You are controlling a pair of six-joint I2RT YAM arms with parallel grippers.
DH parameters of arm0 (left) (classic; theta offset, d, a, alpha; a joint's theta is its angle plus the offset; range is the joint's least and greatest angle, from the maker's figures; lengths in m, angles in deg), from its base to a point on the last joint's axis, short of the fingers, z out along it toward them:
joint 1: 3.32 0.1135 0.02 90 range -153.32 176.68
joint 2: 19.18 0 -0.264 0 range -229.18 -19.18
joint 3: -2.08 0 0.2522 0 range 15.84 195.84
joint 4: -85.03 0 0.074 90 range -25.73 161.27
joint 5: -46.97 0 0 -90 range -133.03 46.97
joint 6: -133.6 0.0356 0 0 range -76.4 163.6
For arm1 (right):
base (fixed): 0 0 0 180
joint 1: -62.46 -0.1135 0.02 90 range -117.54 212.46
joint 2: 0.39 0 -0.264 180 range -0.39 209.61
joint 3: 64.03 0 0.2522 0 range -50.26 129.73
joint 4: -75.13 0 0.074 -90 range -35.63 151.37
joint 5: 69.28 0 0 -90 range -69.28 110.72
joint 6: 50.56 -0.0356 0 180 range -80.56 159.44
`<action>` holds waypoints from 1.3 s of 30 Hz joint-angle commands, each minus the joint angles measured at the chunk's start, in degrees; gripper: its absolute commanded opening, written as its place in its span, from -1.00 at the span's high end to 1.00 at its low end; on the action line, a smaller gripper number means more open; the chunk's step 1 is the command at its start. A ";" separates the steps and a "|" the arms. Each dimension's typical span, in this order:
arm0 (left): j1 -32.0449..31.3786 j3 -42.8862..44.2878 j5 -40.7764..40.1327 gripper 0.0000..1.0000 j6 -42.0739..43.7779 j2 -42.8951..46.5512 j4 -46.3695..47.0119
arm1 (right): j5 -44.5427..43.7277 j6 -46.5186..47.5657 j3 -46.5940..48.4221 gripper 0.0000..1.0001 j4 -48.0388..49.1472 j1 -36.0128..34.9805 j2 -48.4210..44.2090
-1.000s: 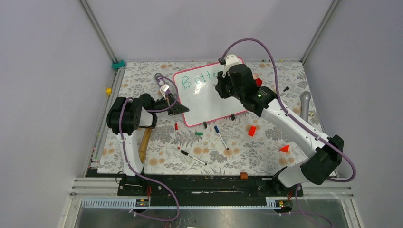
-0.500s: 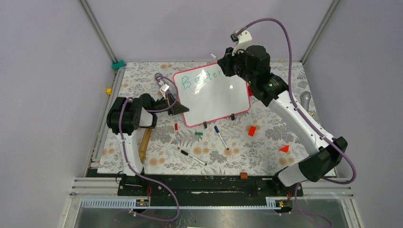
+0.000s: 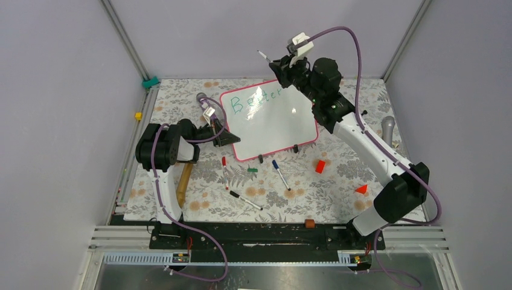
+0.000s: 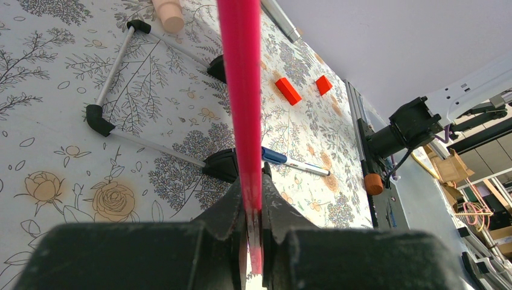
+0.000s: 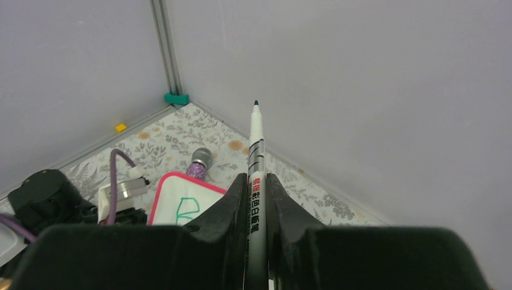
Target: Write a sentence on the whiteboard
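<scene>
Board [image 3: 272, 124] is glossy white with a glare spot and has a smooth pink-red, plastic-looking frame [image 4: 240, 90]. My left pincer [image 4: 252, 181] and right pincer [image 5: 256, 178] are both matt black plastic, faintly grainy and a bit scuffed. The marker [image 5: 256, 142] in the right one is smooth white plastic with a printed label and a slight sheen. Mat [image 3: 338, 187] is a matt floral print, cloth or paper, can't tell which; handle [image 3: 184, 180] by my left arm looks like bare wood, rails [image 3: 124, 39] are dull silver metal, walls [image 3: 60, 90] flat matt grey.
</scene>
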 commanded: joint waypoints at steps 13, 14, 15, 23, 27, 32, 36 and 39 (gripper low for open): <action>-1.15 -0.91 7.43 1.00 5.56 -1.23 2.52 | -2.71 -18.77 -16.59 1.00 20.35 9.14 -4.75; -1.15 -0.95 7.33 1.00 5.57 -1.22 2.54 | -1.82 -20.30 -17.30 1.00 21.88 9.82 -4.94; -1.10 -1.03 7.32 1.00 5.65 -1.17 2.51 | -0.11 -21.75 -17.57 1.00 23.02 10.72 -4.73; -0.92 -1.80 6.82 1.00 6.33 -0.74 2.53 | 8.37 -25.32 -3.41 1.00 17.91 14.89 1.70; -0.91 -1.75 6.67 1.00 6.21 -0.81 2.53 | 8.82 -25.66 2.19 1.00 13.87 15.14 3.61; -0.88 -1.74 6.64 1.00 6.19 -0.81 2.55 | 8.17 -26.98 11.21 1.00 5.19 14.98 6.58; -0.84 -1.66 6.77 1.00 6.10 -0.85 2.53 | 4.81 -25.31 16.48 1.00 -1.24 12.70 7.52; -0.89 -1.61 6.74 1.00 6.02 -0.90 2.56 | -1.14 -22.82 14.09 1.00 -2.45 9.99 5.13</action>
